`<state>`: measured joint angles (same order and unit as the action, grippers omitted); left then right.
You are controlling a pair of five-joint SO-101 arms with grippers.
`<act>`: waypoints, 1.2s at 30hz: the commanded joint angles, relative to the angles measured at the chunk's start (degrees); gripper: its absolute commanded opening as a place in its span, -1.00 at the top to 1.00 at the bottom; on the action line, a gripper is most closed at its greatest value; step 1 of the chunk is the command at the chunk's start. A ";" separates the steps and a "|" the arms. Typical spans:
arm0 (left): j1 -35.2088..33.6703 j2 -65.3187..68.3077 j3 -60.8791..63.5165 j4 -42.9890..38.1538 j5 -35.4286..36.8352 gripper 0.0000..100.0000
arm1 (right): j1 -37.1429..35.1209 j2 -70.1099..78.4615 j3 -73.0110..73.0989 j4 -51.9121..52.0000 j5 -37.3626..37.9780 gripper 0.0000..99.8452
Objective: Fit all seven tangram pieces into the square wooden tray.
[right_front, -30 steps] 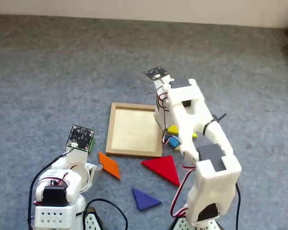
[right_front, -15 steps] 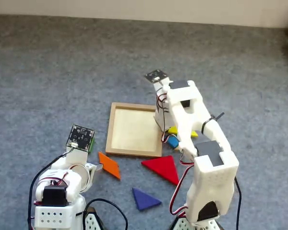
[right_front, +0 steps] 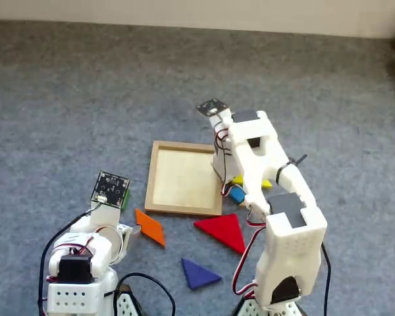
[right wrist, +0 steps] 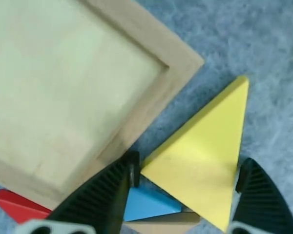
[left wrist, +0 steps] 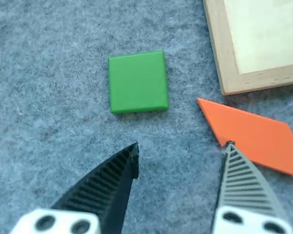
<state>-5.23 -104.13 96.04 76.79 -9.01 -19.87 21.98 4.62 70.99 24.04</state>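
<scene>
Square wooden tray on the grey-covered bench. Left gripper: jaws released, low over the bench between the green square and the orange parallelogram. Right gripper: jaws released, straddling the yellow triangle just outside the tray's corner, beside a blue piece. The red triangle and purple triangle lie on the bench near the arm bases.

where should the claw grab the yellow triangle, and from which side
Come down from above and pinch the yellow triangle across its thin side edges. It lies flat beside the blue piece and close to the tray rim, so a sideways approach looks blocked.
</scene>
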 commanded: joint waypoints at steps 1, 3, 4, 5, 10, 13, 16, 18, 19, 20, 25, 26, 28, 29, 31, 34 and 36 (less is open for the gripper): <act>-0.40 -0.04 1.10 0.18 0.35 0.49 | -0.48 -0.75 -2.51 1.01 0.26 0.36; -0.40 -0.04 1.10 0.18 0.35 0.49 | -0.57 -0.66 -2.42 1.10 0.18 0.36; -0.40 -0.04 1.10 0.18 0.35 0.49 | -0.57 -0.66 -2.42 1.10 0.18 0.36; -0.40 -0.04 1.10 0.18 0.35 0.49 | -0.57 -0.66 -2.42 1.10 0.18 0.36; -0.40 -0.04 1.10 0.18 0.35 0.49 | -0.57 -0.31 -2.42 1.01 0.35 0.36; -0.40 -0.04 1.10 0.18 0.35 0.49 | -0.40 2.33 -2.59 0.75 0.53 0.37; -0.40 -0.04 1.10 0.18 0.35 0.49 | -0.31 5.85 -2.95 1.10 0.53 0.37; -0.40 -0.04 1.10 0.18 0.35 0.49 | 0.22 6.55 -2.95 1.10 0.53 0.38; -0.40 -0.04 1.10 0.18 0.35 0.49 | 0.31 6.55 -2.95 1.10 0.53 0.41; -0.40 -0.04 1.10 0.18 0.35 0.49 | 0.31 6.55 -3.03 1.10 0.53 0.46; -0.40 -0.04 1.10 0.18 0.35 0.49 | 0.31 6.46 -3.03 1.10 0.53 0.76; -0.40 -0.04 1.10 0.18 0.35 0.49 | 0.31 6.46 -3.03 1.10 0.53 0.79; -0.40 -0.04 1.10 0.18 0.35 0.49 | 0.31 6.37 -3.03 1.27 0.53 0.80; -0.40 -0.04 1.10 0.18 0.35 0.49 | 0.31 6.37 -3.12 2.07 0.53 0.80; -0.40 -0.04 1.10 0.18 0.35 0.49 | 0.31 6.29 -4.53 4.44 0.53 0.80; -0.40 -0.04 1.10 0.18 0.35 0.49 | 0.66 6.37 -9.71 9.89 0.53 0.80; -0.40 -0.04 1.10 0.18 0.35 0.49 | 1.36 6.37 -13.32 12.62 0.53 0.80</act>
<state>-5.23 -104.13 96.04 76.79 -9.01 -18.81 28.57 -3.74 78.73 23.96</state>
